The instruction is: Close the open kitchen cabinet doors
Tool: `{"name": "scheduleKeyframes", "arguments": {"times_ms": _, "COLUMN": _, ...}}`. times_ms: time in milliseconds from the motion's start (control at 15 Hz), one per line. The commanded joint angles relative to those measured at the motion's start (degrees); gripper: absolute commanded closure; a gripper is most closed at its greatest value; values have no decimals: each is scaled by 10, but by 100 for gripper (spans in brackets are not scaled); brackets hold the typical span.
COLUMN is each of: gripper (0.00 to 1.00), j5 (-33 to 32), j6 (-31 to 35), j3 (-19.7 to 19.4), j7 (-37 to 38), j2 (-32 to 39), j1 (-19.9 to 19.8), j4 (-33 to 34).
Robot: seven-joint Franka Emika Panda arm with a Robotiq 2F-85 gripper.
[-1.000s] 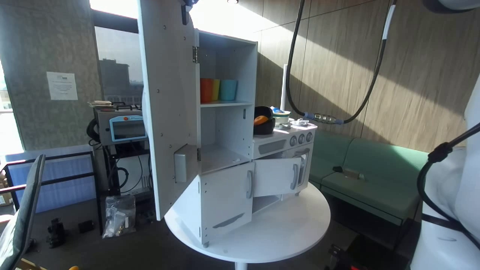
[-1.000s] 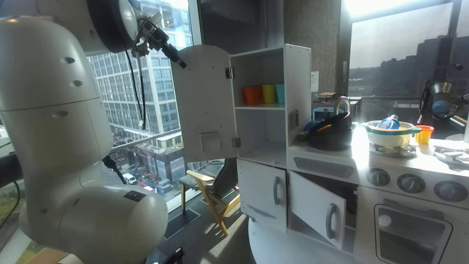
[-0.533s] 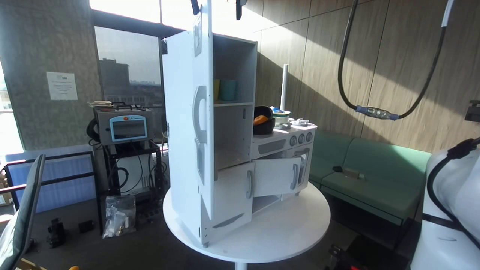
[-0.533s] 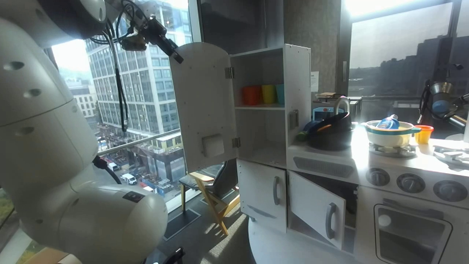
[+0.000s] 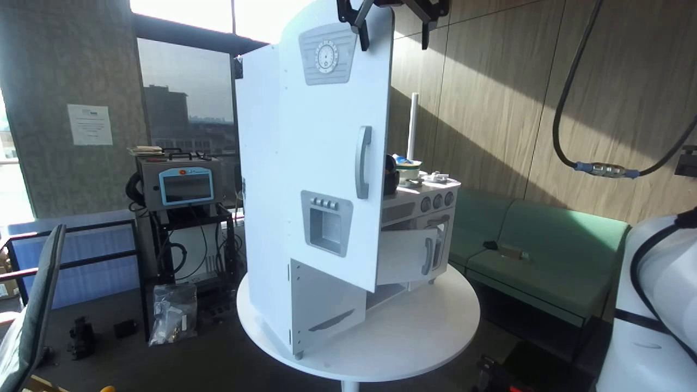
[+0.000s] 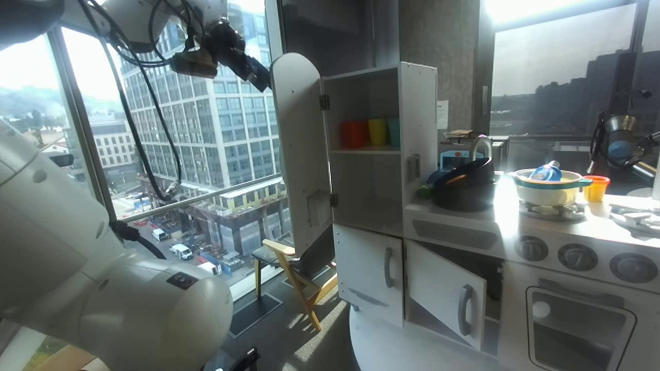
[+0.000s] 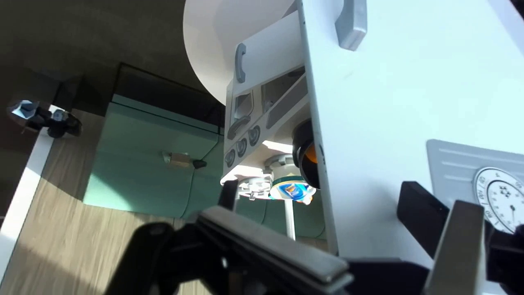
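The tall white round-topped door [image 5: 332, 120] stands partly open. Its outer face, with grey panel and round badge, shows in an exterior view; its inner face [image 6: 304, 129] shows from the far side. My gripper [image 5: 395, 43] is open at the door's upper free edge. In the wrist view the gripper [image 7: 319, 196] has one finger over the outer face beside the badge and the other beyond the edge. I cannot tell whether the finger touches. The short squarish door [image 6: 446, 288] is ajar under the counter; it also shows in the wrist view [image 7: 272, 57].
A closed lower door [image 6: 363, 263] sits below the tall cupboard. Coloured cups [image 6: 377, 132] stand on its shelf. A black pot [image 6: 466, 188] and a white pot [image 6: 549, 188] stand on the counter. The toy kitchen rests on a round white table [image 5: 435, 337].
The tall door has swung from wide open toward the cupboard, its outer face now turned to view. My gripper has moved along with its upper edge. The short door has not moved.
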Motion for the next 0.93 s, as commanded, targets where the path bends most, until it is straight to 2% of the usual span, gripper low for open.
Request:
{"name": "scheduleKeyframes", "arguments": {"times_ms": 0, "gripper": 0, "j5": -2, "j6": -16, "j3": -14, "j7": -4, "j2": -69, "j1": -33, "j4": -58}}
{"name": "scheduleKeyframes", "arguments": {"times_ms": 133, "gripper": 0, "j5": -13, "j6": 2, "j3": -26, "j7": -2, "j2": -91, "j1": -47, "j4": -80}}
{"name": "scheduleKeyframes", "arguments": {"times_ms": 200, "gripper": 0, "j5": -22, "j6": 34, "j3": -36, "j7": 0, "j2": -100, "j1": -50, "j4": -95}}
{"name": "scheduleKeyframes", "arguments": {"times_ms": 333, "gripper": 0, "j5": -33, "j6": 133, "j3": -60, "j7": 7, "j2": -113, "j1": -51, "j4": -134}}
{"name": "scheduleKeyframes", "arguments": {"times_ms": 400, "gripper": 0, "j5": -51, "j6": 173, "j3": -87, "j7": 29, "j2": -111, "j1": -20, "j4": -152}}
{"name": "scheduleKeyframes", "arguments": {"times_ms": 467, "gripper": 0, "j5": -74, "j6": 220, "j3": -97, "j7": 44, "j2": -110, "j1": -24, "j4": -174}}
{"name": "scheduleKeyframes", "arguments": {"times_ms": 600, "gripper": 0, "j5": -97, "j6": 311, "j3": -119, "j7": 66, "j2": -108, "j1": -44, "j4": -213}}
{"name": "scheduleKeyframes", "arguments": {"times_ms": 667, "gripper": 0, "j5": -98, "j6": 356, "j3": -113, "j7": 77, "j2": -107, "j1": -78, "j4": -230}}
{"name": "scheduleKeyframes", "arguments": {"times_ms": 867, "gripper": 0, "j5": -118, "j6": 458, "j3": -124, "j7": 124, "j2": -106, "j1": -121, "j4": -268}}
